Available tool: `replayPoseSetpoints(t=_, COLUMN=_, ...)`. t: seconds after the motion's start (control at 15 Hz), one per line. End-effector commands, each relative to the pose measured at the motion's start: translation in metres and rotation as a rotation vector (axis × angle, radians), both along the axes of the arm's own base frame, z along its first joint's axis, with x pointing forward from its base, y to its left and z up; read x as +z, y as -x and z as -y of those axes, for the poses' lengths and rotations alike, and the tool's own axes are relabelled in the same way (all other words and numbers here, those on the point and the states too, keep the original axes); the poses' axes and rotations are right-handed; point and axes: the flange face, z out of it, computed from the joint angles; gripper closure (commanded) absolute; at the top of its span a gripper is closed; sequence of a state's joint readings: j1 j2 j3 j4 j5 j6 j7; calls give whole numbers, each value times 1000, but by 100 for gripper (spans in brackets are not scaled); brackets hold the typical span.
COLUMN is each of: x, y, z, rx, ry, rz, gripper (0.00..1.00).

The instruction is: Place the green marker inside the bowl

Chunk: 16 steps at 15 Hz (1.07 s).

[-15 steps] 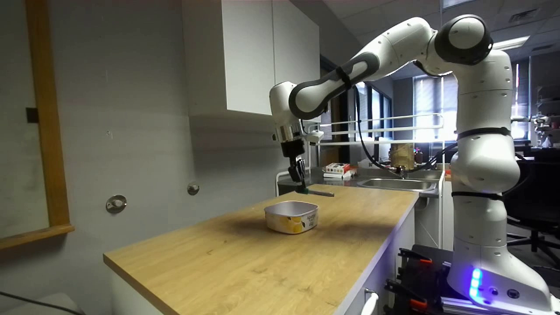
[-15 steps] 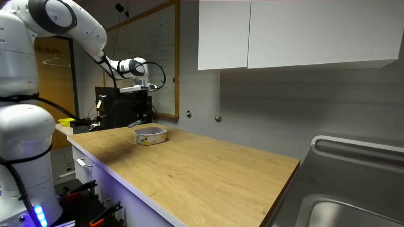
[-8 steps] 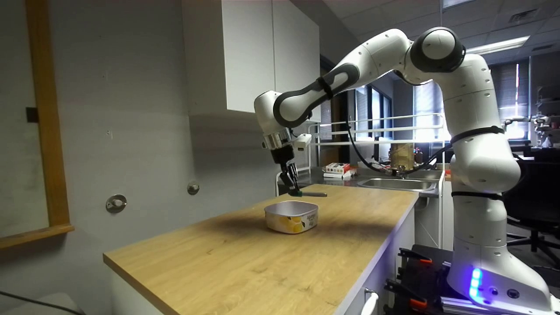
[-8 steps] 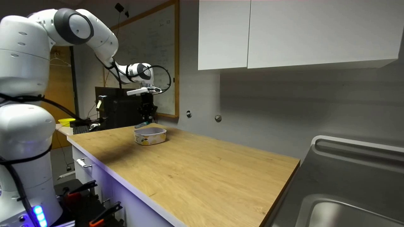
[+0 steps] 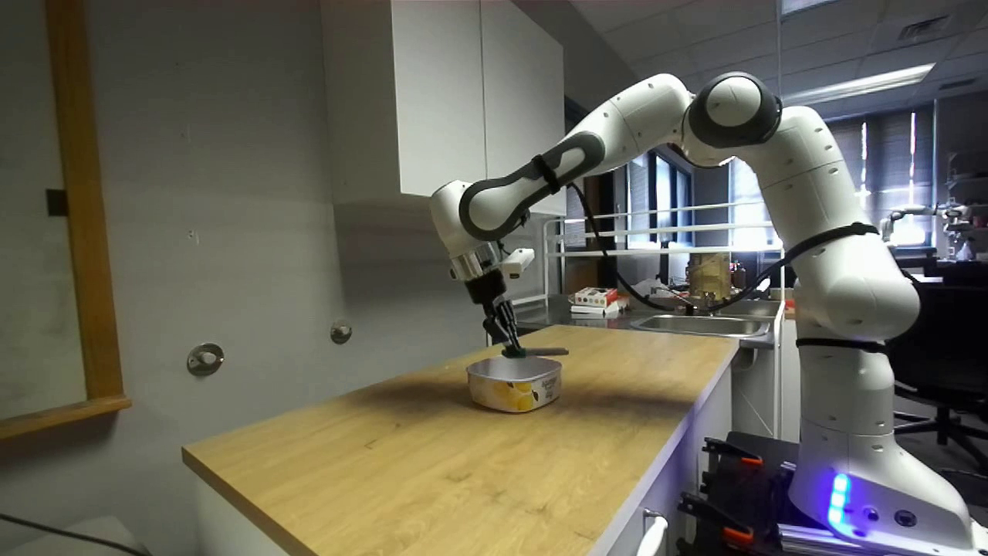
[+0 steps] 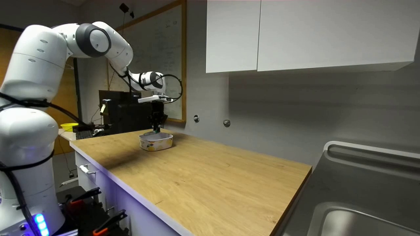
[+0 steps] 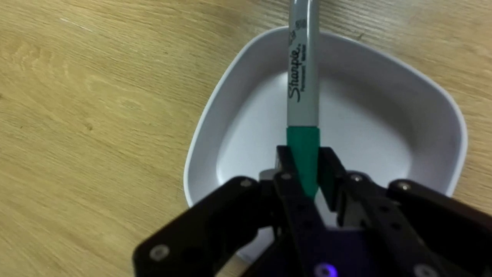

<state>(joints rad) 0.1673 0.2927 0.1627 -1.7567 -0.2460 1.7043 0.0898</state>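
Observation:
The green marker has a grey barrel and a green cap; it shows in the wrist view (image 7: 303, 88) and in an exterior view (image 5: 549, 352). My gripper (image 7: 305, 159) is shut on its green cap, and the marker lies roughly level. The bowl is pale with a lemon print on its outer wall; it stands on the counter in both exterior views (image 5: 509, 394) (image 6: 156, 144). In the wrist view the bowl (image 7: 207, 154) lies under the fingers. The fingertips (image 5: 511, 350) are just above the bowl's opening. The barrel's far end reaches out past the rim.
The bowl stands on a wooden counter (image 5: 463, 471) along a grey wall. A white wall cabinet (image 5: 440, 100) hangs above. A sink (image 5: 695, 325) and small boxes (image 5: 596, 298) are beyond the counter's end. A drawer handle (image 6: 87, 169) sticks out at the front.
My gripper has come down and across, carrying the marker from beyond the bowl to just over its opening. The bowl has not moved.

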Motion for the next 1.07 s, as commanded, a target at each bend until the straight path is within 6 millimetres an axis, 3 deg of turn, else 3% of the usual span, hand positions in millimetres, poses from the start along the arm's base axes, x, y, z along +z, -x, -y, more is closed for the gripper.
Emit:
replayPoseSetpoints(t=0.0, x=-16, y=-8, z=4, rx=-24, ry=32, rz=-41, gripper=90)
replayPoseSetpoints(t=0.07, x=-20, y=-8, z=6, rx=-29, ry=34, rz=-50, gripper=81)
replayPoseSetpoints(t=0.13, x=-22, y=-8, z=8, rx=-32, ry=38, rz=-61, gripper=54)
replayPoseSetpoints(t=0.27, x=-23, y=-8, z=11, rx=-38, ry=44, rz=-74, gripper=49)
replayPoseSetpoints(t=0.67, x=-16, y=-7, z=16, rx=-47, ry=38, rz=-73, gripper=3)
replayPoseSetpoints(t=1.0, x=-6, y=-3, z=18, rx=-32, ry=16, rz=-52, gripper=0)
